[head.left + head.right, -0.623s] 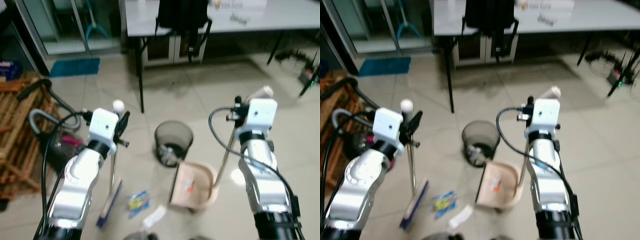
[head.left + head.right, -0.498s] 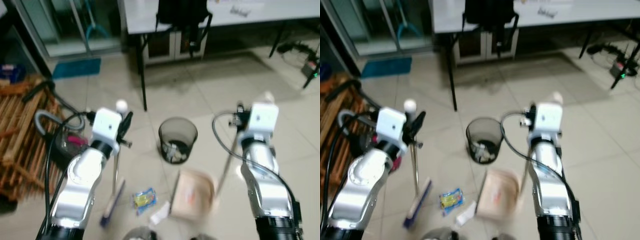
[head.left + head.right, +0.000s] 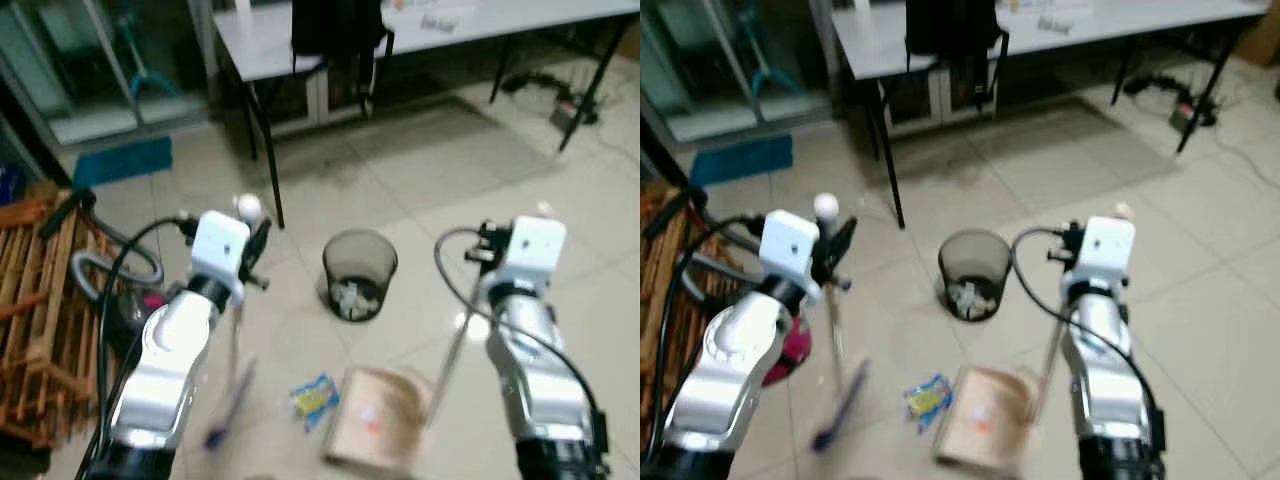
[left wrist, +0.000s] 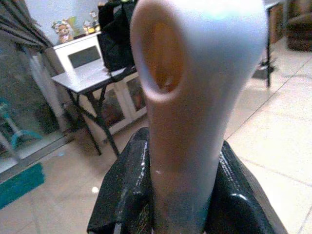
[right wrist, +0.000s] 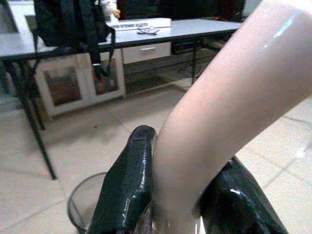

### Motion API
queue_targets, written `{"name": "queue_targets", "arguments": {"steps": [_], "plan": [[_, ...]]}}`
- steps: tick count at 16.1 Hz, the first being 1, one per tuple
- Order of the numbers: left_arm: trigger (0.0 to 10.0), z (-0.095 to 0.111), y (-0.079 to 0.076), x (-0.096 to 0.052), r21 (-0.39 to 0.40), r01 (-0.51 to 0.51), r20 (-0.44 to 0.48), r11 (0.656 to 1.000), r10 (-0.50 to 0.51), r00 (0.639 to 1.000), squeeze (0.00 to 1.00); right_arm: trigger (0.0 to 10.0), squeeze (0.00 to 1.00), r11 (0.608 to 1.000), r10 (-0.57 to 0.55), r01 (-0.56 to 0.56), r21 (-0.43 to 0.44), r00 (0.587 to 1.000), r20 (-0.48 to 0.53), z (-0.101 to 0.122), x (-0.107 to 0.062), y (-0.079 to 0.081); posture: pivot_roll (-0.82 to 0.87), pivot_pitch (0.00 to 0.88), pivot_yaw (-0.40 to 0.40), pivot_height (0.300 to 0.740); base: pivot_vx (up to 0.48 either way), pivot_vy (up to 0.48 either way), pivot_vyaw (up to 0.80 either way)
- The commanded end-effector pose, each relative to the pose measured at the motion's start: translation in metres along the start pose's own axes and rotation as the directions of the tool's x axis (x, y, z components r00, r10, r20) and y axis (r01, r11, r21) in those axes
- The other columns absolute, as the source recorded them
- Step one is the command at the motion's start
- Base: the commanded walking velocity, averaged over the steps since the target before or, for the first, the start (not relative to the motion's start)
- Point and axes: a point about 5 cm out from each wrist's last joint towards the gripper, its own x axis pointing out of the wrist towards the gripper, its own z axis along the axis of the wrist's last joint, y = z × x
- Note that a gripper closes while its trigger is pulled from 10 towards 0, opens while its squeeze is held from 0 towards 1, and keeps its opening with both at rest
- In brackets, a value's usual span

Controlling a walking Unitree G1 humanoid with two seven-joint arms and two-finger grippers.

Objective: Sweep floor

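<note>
I had the left gripper (image 4: 178,195) clenched on the broom (image 3: 234,375) handle, its head on the tiles below and slightly ahead of the jaws. The right gripper (image 5: 187,195) was clamped on the dustpan (image 3: 375,430) handle, the pan resting on the floor under those jaws. A snack wrapper (image 3: 315,397) lay between broom head and pan, just outside the pan's mouth, so I judged the sweeping unfinished. The bin (image 3: 359,274) stood beyond both, with some rubbish already inside.
</note>
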Motion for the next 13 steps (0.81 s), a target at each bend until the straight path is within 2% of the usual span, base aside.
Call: {"name": "queue_targets", "arguments": {"steps": [1, 13], "plan": [[10.0, 0.0036, 0.0081, 0.0012, 0.041, -0.027, 0.013, 0.999, 0.026, 1.0, 0.0, 10.0, 0.0, 1.0, 0.018, -0.019, 0.017, 1.0, 0.023, 0.0076, -0.0003, 0.0077, -0.02, 0.052, 0.042, 0.74, 0.0, 0.48, -0.8], [10.0, 0.002, 0.0055, 0.0066, 0.027, -0.026, 0.022, 0.999, 0.025, 0.999, 0.0, 10.0, 0.0, 1.0, 0.008, -0.008, 0.017, 1.0, 0.017, 0.0067, -0.0022, 0.0047, -0.02, 0.026, 0.045, 0.74, 0.0, 0.48, -0.8]]}}
